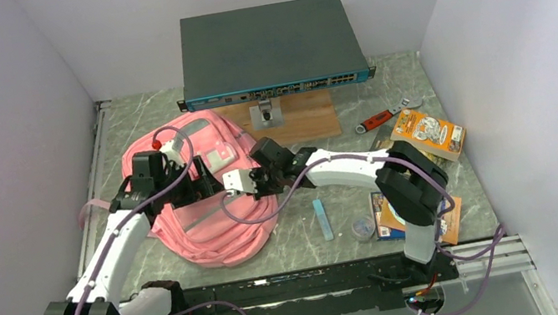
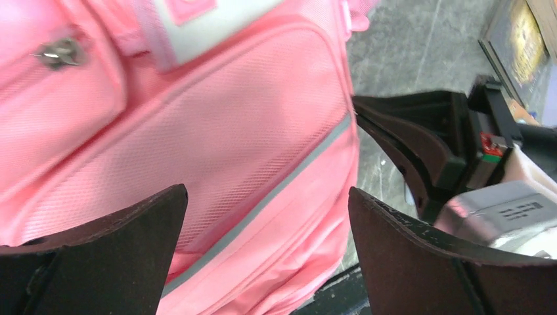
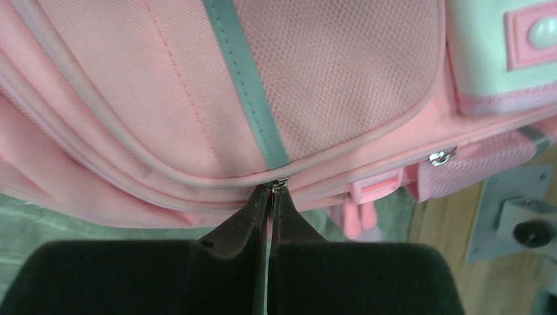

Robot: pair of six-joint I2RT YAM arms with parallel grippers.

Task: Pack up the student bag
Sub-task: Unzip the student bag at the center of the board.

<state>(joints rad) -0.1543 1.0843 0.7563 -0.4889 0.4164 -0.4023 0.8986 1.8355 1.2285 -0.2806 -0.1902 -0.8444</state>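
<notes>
Grey marbled tabletop [image 1: 306, 242] fills a white-walled booth, with a dark network switch [image 1: 268, 45] raised on a stand over a wooden board [image 1: 312, 118] at the back of the overhead view. The student bag [image 1: 209, 219] lies slumped left of centre in that view, front pockets facing up, and both arms reach over it. The right gripper [image 3: 270, 193] is pinched fully together on a small metal zip pull [image 3: 280, 183], which sits on the seam just below the front pocket's grey stripe. That fine hold suggests the zip is about to be drawn along its track to open a compartment. The left gripper [image 2: 266, 191] is spread wide and holds nothing, hovering over the pink pocket panel. Its place beside the other gripper looks chosen to pin or brace the soft fabric, since an unanchored bag would probably slide or bunch with the pull rather than unzip. Likely things to pack wait well apart on the right side of the overhead view: an orange box [image 1: 428, 134], a red-handled tool [image 1: 378, 119] and a pale blue bar [image 1: 323, 219] nearer the bag. Nothing appears packed yet, so the task seems to be at its opening step.
</notes>
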